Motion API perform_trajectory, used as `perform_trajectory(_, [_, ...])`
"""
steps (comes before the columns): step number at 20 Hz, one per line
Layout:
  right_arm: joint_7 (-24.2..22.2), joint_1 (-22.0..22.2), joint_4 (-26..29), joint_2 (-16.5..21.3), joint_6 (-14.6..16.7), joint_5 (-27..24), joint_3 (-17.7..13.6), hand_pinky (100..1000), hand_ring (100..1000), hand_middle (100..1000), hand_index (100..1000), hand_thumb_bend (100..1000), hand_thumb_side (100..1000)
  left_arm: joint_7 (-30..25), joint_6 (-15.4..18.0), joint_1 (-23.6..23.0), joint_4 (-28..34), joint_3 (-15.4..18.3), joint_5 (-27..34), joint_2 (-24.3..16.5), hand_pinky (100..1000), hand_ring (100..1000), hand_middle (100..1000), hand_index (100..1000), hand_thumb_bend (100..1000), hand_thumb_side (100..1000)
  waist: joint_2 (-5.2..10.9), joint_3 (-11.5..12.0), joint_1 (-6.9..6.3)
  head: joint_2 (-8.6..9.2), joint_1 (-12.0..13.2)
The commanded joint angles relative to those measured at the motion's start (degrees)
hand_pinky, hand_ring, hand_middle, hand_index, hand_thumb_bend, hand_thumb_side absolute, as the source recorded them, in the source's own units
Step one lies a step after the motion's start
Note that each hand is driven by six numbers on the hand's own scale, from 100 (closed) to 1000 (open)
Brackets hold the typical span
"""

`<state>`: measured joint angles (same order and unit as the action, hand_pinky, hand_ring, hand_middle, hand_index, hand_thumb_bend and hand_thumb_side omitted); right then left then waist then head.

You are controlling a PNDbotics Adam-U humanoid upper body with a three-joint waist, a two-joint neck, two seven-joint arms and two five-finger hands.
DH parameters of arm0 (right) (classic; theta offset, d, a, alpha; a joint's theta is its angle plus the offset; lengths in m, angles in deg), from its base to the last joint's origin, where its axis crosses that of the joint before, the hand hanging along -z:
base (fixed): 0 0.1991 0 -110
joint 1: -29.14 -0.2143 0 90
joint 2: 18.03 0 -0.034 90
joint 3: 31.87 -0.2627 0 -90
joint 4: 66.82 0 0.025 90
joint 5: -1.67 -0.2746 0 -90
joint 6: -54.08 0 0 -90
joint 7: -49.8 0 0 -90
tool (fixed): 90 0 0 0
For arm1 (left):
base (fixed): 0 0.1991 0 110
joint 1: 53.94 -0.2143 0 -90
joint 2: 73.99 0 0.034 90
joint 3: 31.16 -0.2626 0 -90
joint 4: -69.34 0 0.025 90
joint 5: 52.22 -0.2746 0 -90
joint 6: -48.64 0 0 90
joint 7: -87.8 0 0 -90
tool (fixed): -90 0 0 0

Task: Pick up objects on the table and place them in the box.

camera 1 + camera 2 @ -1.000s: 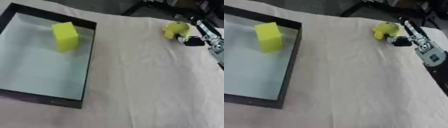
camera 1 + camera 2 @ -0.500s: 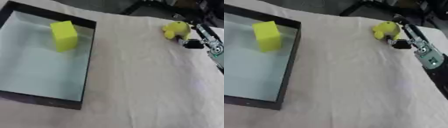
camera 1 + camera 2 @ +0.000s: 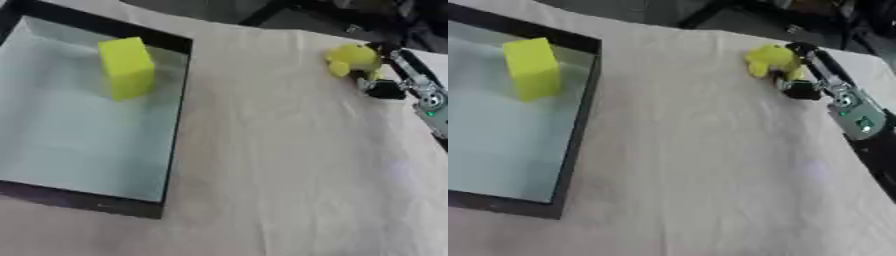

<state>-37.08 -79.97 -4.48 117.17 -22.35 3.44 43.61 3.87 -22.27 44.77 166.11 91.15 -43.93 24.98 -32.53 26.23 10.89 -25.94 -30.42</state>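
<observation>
Between the earlier pictures and now the whole scene slides slightly, which reads as head movement; the right hand point(image 3: 802, 75) holds its station at the upper right of the frame, against the small yellow object point(image 3: 770, 59), with its upper finger now closed in onto the object's upper right side. The yellow block point(image 3: 128, 67) remains in the box point(image 3: 171, 135).

Right hand: reaches in from the right edge along a slanting line, its dark fingertips at the lower right side of the yellow object and apparently touching it. A finger runs up along the object's right flank. Whether the fingers are curled round it or merely laid against it cannot be told.

Key relation: the object lies up and to the left of the hand, at the fingertips, and the box lies well apart across the cloth-covered table point(image 3: 280, 165), at the left of the frame. The left hand is not visible, so the right is the working hand.

Object: rounded, lumpy, bright yellow, with a small knob at its lower left; no clear long axis.

Judgement: grasp is being set; lift not yet made.
</observation>
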Motion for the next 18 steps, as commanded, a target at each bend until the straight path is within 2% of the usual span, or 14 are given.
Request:
perform_trajectory(1, [2.03,-0.05,1.85,1.42,0.46,0.01,-0.67,896,894,829,748,100,100,-0.18,-0.02,-0.35,0.41,0.65,0.19,-0.72,726,527,727,713,100,650,1.12,-0.08,-0.33,0.66,-0.07])
perform_trajectory(6, [9.44,0.03,4.39,1.15,0.26,0.54,-1.05,858,822,719,644,100,100,-0.24,-0.36,-0.14,0.70,0.77,0.17,-0.69,727,527,728,713,100,651,1.43,-0.27,-0.18,0.25,0.04])
perform_trajectory(11, [15.81,0.61,8.87,1.35,0.55,-1.31,-0.78,839,792,666,599,100,100,-0.24,-1.06,0.08,1.25,0.95,0.19,-1.05,728,527,728,713,100,655,2.43,-1.07,-0.26,-0.94,0.27])
perform_trajectory(14, [16.86,1.05,12.09,1.88,0.77,-3.17,-0.49,836,789,656,593,100,100,-0.20,-1.78,-0.16,1.70,1.14,0.18,-1.34,728,527,728,713,100,654,3.66,-2.02,-0.57,-2.11,0.72])
perform_trajectory(18, [15.37,0.40,17.36,3.78,1.28,-6.32,0.90,835,787,649,591,100,100,0.09,-3.10,-1.13,2.47,1.52,0.20,-1.69,728,527,727,712,100,656,6.28,-4.93,-1.73,-5.12,2.49])
